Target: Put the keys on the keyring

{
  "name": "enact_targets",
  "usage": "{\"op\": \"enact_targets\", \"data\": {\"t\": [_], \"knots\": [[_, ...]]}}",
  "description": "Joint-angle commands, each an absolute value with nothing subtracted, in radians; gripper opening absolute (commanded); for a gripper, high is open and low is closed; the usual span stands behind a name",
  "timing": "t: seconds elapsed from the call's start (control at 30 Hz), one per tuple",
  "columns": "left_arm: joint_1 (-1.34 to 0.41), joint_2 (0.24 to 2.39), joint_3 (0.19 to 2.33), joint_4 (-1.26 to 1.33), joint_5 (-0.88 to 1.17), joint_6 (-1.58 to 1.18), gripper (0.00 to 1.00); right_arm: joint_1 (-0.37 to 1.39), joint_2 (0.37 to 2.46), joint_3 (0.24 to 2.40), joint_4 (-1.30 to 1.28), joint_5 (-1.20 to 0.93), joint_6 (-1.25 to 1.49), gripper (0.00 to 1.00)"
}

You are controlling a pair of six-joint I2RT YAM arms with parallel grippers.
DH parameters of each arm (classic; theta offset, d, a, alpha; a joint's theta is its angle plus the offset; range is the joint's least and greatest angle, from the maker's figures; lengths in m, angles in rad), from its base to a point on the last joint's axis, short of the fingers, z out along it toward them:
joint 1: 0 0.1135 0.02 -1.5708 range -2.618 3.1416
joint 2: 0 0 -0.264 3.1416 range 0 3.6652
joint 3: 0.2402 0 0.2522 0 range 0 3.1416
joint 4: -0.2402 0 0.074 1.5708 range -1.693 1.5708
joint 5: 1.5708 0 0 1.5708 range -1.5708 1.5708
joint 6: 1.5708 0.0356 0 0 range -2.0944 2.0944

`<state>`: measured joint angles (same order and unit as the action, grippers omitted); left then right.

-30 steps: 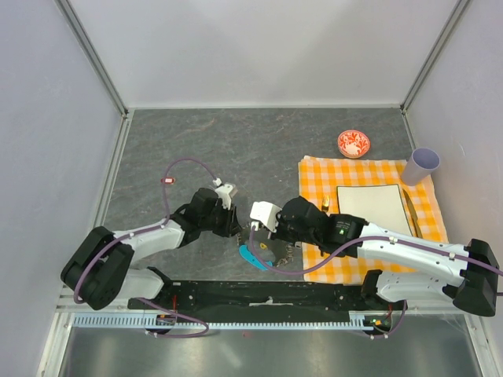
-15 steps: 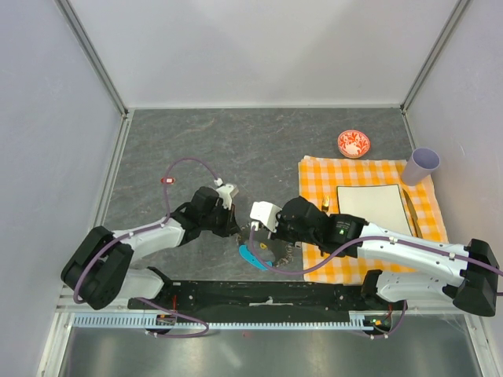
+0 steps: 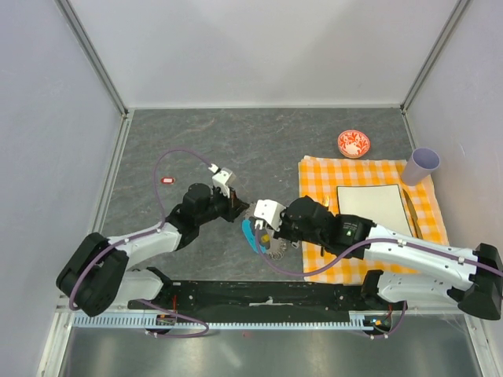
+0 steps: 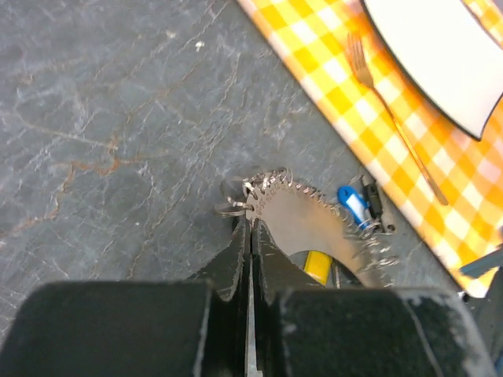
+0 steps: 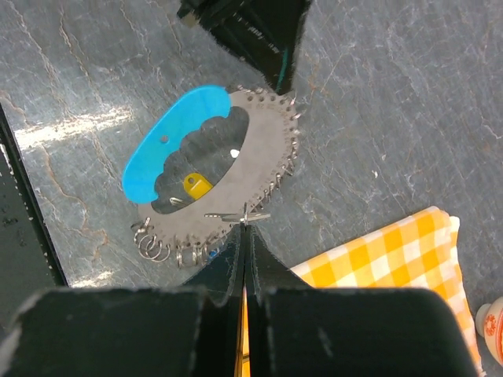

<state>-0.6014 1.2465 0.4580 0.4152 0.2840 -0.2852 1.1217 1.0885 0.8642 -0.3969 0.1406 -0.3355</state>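
The keyring (image 5: 266, 149) lies close to the near edge of the worktop (image 3: 236, 141), about midway along it, with its cyan strap (image 5: 169, 153) turned toward the left arm. Only the left tool is clenched on it. The left tool (image 4: 251, 228) pinches the rim where a few small metal loops bunch together, and the right tool (image 5: 245, 232) holds a small thin metal piece, clear of the rim. The loop is held by the left tool alone, most likely so that one arm can anchor it while the other works a link open. A blue key (image 4: 353, 206) with a dark piece beside it rests at the keyring's far rim, on the side of the checked cloth (image 4: 314, 63). I cannot tell whether it is already threaded on. A small yellow piece (image 5: 194, 184) shows inside the loop. With both tools occupied, neither is free to fetch a key.
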Motion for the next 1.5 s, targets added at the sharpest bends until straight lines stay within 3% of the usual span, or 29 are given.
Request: {"op": "enact_targets", "data": {"t": [0.0, 0.3, 0.63, 0.87, 1.13, 1.3, 1.47], "knots": [[-0.600, 1.310, 0.353, 0.678, 0.253, -0.278, 0.02, 1.123, 1.049, 0.871, -0.367, 0.163, -0.314, 0.00], [-0.600, 1.284, 0.236, 0.729, 0.175, -0.290, 0.02, 1.123, 1.078, 0.868, -0.365, 0.173, -0.316, 0.00], [-0.603, 1.114, 0.159, 0.546, 0.166, -0.371, 0.02, 1.124, 1.115, 0.874, -0.365, 0.167, -0.322, 0.00], [-0.604, 1.130, 0.187, 0.474, 0.080, -0.420, 0.05, 1.124, 1.115, 0.874, -0.365, 0.167, -0.324, 0.00], [-0.604, 1.175, 0.270, 0.310, 0.081, -0.440, 0.17, 1.124, 1.114, 0.876, -0.365, 0.170, -0.325, 0.00], [-0.604, 1.157, 0.325, 0.189, 0.077, -0.417, 0.32, 1.124, 1.112, 0.876, -0.365, 0.167, -0.325, 0.00], [-0.601, 1.170, 0.385, 0.124, 0.068, -0.377, 0.37, 1.124, 1.104, 0.874, -0.365, 0.169, -0.324, 0.00]]}}
